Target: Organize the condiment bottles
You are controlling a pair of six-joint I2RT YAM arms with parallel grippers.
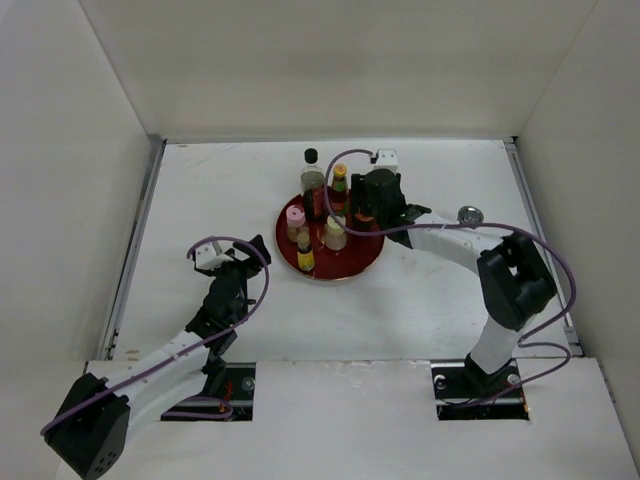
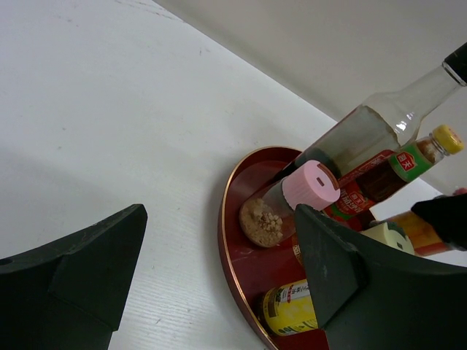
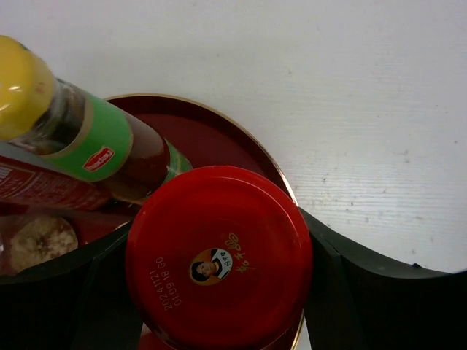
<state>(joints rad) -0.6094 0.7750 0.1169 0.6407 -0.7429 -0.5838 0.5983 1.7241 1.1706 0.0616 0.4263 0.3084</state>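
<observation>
Several condiment bottles stand on the round red tray [image 1: 362, 258]: a tall clear black-capped bottle [image 1: 311, 172], a yellow-capped sauce bottle [image 1: 340, 180], a pink-capped jar [image 1: 295, 217], a cream-capped jar [image 1: 335, 234] and a small yellow bottle [image 1: 304, 257]. My right gripper [image 1: 370, 208] is over the tray's right side. In the right wrist view it [image 3: 217, 248] is shut on the red-capped jar [image 3: 219, 255]. A silver-capped jar [image 1: 469, 214] stands on the table to the right. My left gripper [image 1: 245, 262] is open and empty, just left of the tray.
The left wrist view shows the tray's rim [image 2: 225, 240] between the open fingers, with the pink-capped jar [image 2: 292, 200] and the yellow bottle [image 2: 288, 310] just inside it. White walls enclose the table at the back and on both sides.
</observation>
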